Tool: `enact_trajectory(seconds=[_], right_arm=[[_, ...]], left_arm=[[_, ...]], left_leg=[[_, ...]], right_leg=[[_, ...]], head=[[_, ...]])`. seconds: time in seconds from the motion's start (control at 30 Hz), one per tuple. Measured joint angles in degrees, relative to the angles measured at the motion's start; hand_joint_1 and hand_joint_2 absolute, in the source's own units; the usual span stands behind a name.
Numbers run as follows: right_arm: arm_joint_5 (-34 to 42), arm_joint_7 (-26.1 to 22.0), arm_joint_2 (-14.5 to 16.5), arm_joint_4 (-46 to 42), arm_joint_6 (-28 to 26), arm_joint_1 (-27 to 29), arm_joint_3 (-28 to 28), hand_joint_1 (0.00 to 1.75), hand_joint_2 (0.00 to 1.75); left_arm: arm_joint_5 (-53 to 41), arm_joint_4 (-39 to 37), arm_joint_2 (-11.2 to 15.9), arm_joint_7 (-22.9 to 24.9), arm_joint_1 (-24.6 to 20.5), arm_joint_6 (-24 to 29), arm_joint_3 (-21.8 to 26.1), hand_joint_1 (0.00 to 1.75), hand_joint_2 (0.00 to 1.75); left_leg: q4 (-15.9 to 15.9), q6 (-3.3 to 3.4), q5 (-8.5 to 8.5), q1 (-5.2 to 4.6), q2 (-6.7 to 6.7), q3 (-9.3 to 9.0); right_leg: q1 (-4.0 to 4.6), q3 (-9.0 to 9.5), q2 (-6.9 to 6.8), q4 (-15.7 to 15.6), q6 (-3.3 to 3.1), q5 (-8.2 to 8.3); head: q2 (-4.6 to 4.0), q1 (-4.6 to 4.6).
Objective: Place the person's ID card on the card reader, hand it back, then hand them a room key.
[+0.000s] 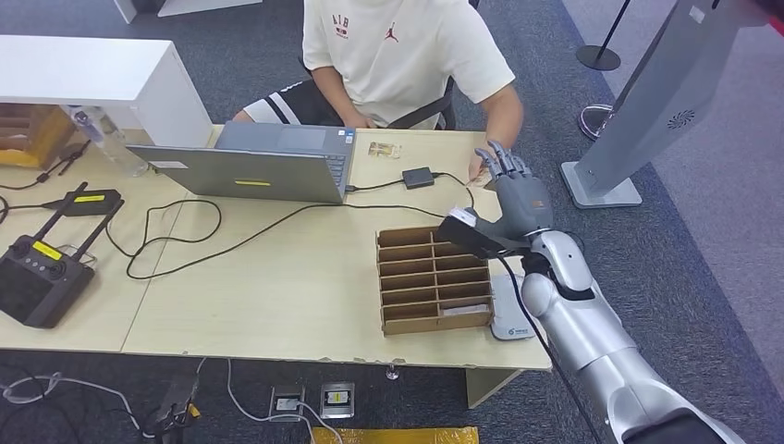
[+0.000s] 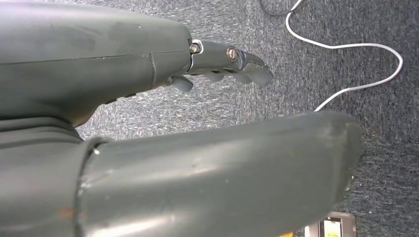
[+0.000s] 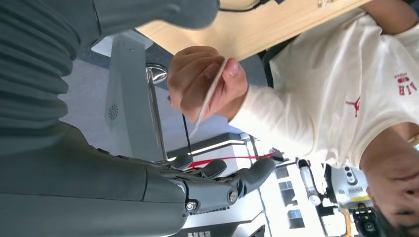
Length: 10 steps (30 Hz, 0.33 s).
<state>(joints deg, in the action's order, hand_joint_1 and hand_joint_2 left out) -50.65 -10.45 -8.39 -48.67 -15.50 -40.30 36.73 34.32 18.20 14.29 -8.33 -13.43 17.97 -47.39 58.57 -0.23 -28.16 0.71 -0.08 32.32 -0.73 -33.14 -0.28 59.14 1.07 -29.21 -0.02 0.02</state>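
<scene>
Across the wooden worktop (image 1: 277,287), the person's hand (image 3: 205,81) pinches the ID card (image 3: 210,96) at the far edge. Facing it, the right hand (image 1: 518,190) hovers with fingers (image 3: 247,177) spread, empty. Left hand (image 2: 222,61) hangs over carpet (image 2: 346,69), fingers loosely extended, holding nothing.

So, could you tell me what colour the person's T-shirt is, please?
Cream-white T-shirt with small red logos on the chest; clearest in the head view.

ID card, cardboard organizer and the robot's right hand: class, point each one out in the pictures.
ID card (image 3: 210,91), right wrist view, on its thin edge in the person's fingers.
cardboard organizer (image 1: 434,278), head view, on its middle dividers.
right hand (image 1: 518,197), head view, on the back of the hand.
</scene>
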Motion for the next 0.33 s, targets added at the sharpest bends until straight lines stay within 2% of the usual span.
enact_trajectory(seconds=[0.13, 0.33], right_arm=[[1.35, -0.08, -0.54, -0.67, -1.68, -1.52, -0.74, 0.0, 1.75], [4.34, -1.88, -3.38, -4.87, -8.78, -4.08, -4.79, 0.0, 1.75]], left_arm=[[0.26, -0.01, -0.02, -2.99, 0.95, 0.73, 0.01, 0.0, 0.0], [1.06, -0.36, -0.2, -7.05, 2.85, 1.45, 0.09, 0.0, 0.0]], left_leg=[[0.01, 0.0, 0.0, -0.01, 0.02, -0.02], [0.03, 0.0, 0.0, -0.02, -0.02, -0.01]], right_leg=[[-0.01, 0.0, 0.06, -0.01, 0.0, 0.0], [-0.02, -0.01, -0.03, -0.05, 0.01, 0.0]], head=[[0.0, -0.01], [0.0, 0.0]])
